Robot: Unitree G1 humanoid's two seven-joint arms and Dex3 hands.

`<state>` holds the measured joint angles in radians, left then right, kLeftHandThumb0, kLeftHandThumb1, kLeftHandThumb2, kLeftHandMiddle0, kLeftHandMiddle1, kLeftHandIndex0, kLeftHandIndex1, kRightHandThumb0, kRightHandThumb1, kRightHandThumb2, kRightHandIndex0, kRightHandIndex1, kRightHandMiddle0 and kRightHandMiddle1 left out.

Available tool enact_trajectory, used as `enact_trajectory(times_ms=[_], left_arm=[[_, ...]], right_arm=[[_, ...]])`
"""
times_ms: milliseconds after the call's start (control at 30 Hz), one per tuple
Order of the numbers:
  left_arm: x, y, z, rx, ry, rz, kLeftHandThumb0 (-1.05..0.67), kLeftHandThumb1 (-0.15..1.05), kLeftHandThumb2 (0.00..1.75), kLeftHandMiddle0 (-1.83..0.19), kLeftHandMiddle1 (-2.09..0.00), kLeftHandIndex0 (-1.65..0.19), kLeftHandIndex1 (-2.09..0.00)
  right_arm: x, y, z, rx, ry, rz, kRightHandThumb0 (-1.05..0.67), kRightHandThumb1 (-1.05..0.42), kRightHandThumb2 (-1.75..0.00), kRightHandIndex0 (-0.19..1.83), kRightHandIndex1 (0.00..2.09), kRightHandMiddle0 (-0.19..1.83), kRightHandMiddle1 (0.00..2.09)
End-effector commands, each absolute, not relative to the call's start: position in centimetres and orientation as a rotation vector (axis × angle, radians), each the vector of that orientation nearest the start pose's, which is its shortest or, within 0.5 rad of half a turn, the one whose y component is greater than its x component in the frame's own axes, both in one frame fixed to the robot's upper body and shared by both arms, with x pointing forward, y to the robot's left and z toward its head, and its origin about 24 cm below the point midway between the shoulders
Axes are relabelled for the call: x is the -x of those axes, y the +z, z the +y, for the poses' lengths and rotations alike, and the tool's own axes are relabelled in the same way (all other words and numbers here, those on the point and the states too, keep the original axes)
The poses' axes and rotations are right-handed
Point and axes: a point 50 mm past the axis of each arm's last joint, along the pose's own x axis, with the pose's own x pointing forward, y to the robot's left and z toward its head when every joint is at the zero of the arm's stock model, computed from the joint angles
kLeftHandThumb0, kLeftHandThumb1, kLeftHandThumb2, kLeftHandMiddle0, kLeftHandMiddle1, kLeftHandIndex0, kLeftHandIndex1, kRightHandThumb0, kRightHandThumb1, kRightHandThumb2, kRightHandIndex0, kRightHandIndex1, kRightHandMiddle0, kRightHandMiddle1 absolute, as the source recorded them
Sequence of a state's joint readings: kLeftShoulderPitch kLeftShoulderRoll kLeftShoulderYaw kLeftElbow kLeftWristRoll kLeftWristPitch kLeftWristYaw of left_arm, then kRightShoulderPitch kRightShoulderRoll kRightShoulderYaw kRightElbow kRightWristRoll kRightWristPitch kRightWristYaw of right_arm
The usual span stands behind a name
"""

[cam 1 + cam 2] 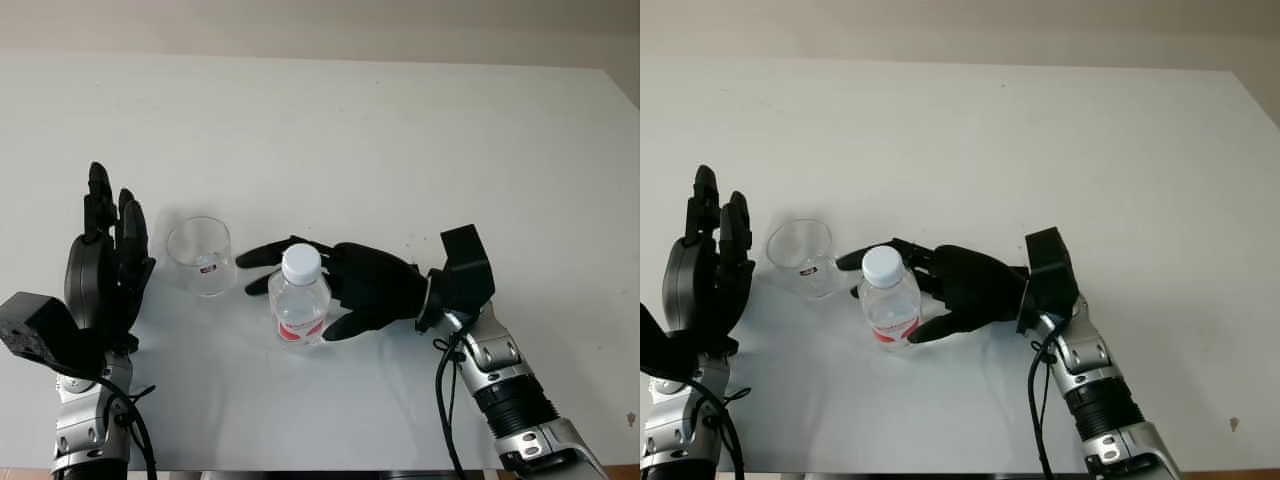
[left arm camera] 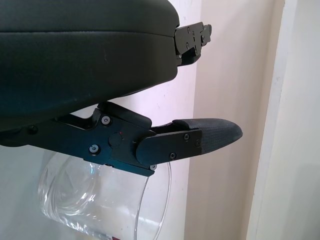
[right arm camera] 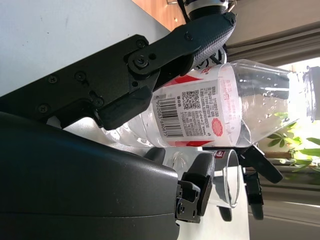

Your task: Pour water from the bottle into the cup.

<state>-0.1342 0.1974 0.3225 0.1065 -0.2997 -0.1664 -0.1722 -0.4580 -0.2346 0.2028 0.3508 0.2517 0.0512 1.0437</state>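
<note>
**One bottle, one cup, two hands on a white table**

We count one small clear plastic water bottle with a white screw cap and red-and-white label (image 1: 299, 300), one clear round drinking glass (image 1: 200, 256), and two black multi-fingered hands. All sit on or over a plain white table (image 1: 400, 130).

The bottle stands upright near the front middle of the table, cap still on. The glass stands upright just to its left and slightly farther back, with a gap between the two. The glass looks empty, with a small red mark high on its wall.

The right hand (image 1: 345, 285) reaches in from the right and is closing around the bottle: two fingers (image 1: 262, 254) pass behind it near the cap and shoulder, and one comes round the front at the label. In the right wrist view one finger (image 3: 170, 55) lies across the label by the barcode, but we note the hand as still closing on the bottle (image 3: 215, 107). The glass (image 3: 227, 177) stands just past it.

The left hand (image 1: 105, 270) is raised at the left edge of the table, just beside the glass, holding nothing, released. From its wrist, the glass (image 2: 100, 195) sits right under a finger (image 2: 200, 140), apart from it.

The right hand's fingers lie between the bottle and the glass.
</note>
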Motion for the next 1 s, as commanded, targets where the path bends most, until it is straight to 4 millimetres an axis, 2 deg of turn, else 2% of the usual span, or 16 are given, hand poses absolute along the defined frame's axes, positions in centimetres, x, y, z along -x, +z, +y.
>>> enact_trajectory(times_ms=[0,267,467,767,967], left_arm=[[-26.9,9.2,25.2,0.092,0.130,-0.301,-0.68,1.05,0.53,0.17,-0.05,0.19,0.00],[-26.8,9.1,25.1,0.102,0.136,-0.303,-0.69,1.05,0.51,0.17,-0.05,0.19,0.00],[-26.7,9.1,25.1,0.093,0.138,-0.305,-0.69,1.05,0.51,0.17,-0.05,0.19,-0.01],[-26.8,8.9,25.0,0.101,0.140,-0.308,-0.69,1.05,0.51,0.16,-0.05,0.19,-0.02],[-26.8,8.9,25.0,0.110,0.149,-0.307,-0.69,1.05,0.50,0.16,-0.05,0.19,-0.01]], right_arm=[[-30.3,8.2,-9.4,0.082,1.285,0.035,-0.89,-0.85,-0.05,-0.19,1.39,-0.19,1.23],[-30.3,8.0,-8.9,0.081,1.311,0.078,-0.89,-0.83,-0.05,-0.16,1.41,-0.19,1.33],[-30.0,8.0,-8.1,0.102,1.372,0.043,-0.93,-0.82,-0.05,-0.15,1.39,-0.19,1.35],[-29.3,8.5,-7.0,0.129,1.469,-0.007,-0.95,-0.80,-0.05,-0.15,1.26,-0.19,1.35],[-28.9,9.1,-6.3,0.133,1.497,-0.040,-0.85,-0.74,-0.04,-0.17,1.40,-0.19,1.41]])
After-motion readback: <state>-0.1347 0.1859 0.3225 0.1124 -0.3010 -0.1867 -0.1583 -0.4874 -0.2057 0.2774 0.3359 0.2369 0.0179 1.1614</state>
